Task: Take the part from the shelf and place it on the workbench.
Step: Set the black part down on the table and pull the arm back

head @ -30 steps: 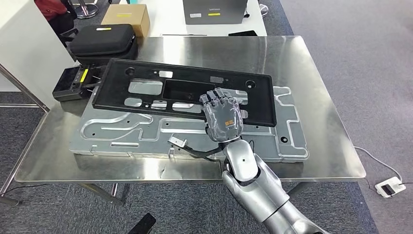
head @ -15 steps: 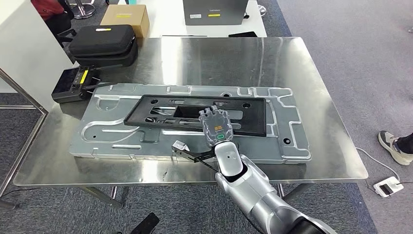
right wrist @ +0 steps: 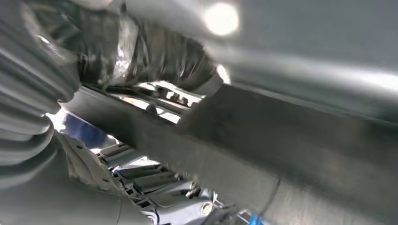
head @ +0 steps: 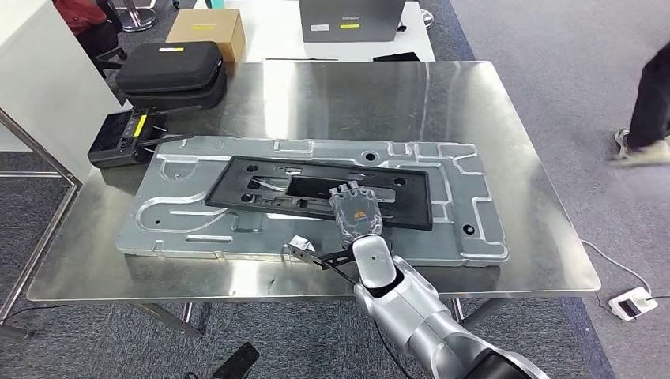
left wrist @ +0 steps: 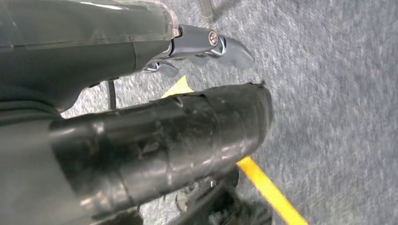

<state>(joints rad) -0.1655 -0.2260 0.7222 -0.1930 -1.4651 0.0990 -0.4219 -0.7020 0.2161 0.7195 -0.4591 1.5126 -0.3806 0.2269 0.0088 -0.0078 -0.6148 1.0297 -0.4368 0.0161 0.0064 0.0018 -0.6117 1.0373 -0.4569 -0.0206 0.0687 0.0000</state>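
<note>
Black plastic panel (head: 316, 192) lies flat on the big grey metal plate (head: 474, 213), which sits on the steel counter (head: 506, 118). Long side runs w/ the plate's long side, roughly centred, so it rests inside the plate's outline and not over the edge.

Right robot hand (head: 355, 209) is on the panel's near edge, fingers (head: 349, 190) pointing away from the robot and lying over the black rim. Right wrist view is blurred: dark panel edge (right wrist: 263, 154) right up against the hand's ribbed cover (right wrist: 28, 122). Looks like it grips the edge, prob. to steady the panel as it settles flat. Hand is low and near the middle of the long side, which balances a wide, thin piece.

Left robot hand (left wrist: 141, 154) hangs over grey carpet (left wrist: 328, 93); it's open, nothing seen in it.

Judgement: placing is nearly done; what's left is letting go and pulling the arm back w/o dragging the panel.

Also on the counter: black zip case (head: 167, 67), small black device w/ yellow strip (head: 118, 138). Cardboard box (head: 203, 28) beyond. A person's leg and shoe (head: 644, 103) on the carpet, far right.
</note>
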